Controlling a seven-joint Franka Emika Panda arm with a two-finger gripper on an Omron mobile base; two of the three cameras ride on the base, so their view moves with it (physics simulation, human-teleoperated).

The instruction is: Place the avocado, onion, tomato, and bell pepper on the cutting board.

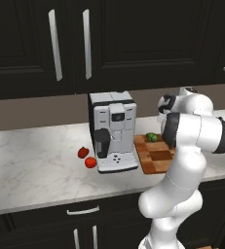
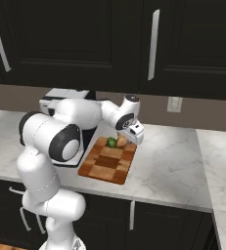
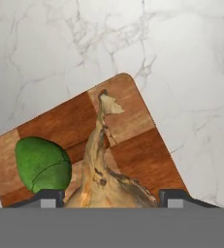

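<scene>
arm (image 2: 60, 132): glossy white, rounded, bulbous segments | joints: dark grey to black bands between the white shells | wrist: white, with a dark round cap and a small dark panel | gripper (image 2: 126, 141): boxy white hand body, two small dark finger tips (image 3: 48, 197) with pale grey pads

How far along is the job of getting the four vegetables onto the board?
Done: the avocado lies on the board. In hand: the tool grips the onion above the board, not yet released. Left: the tomato and pepper sit on the counter left of the coffee machine.
</scene>
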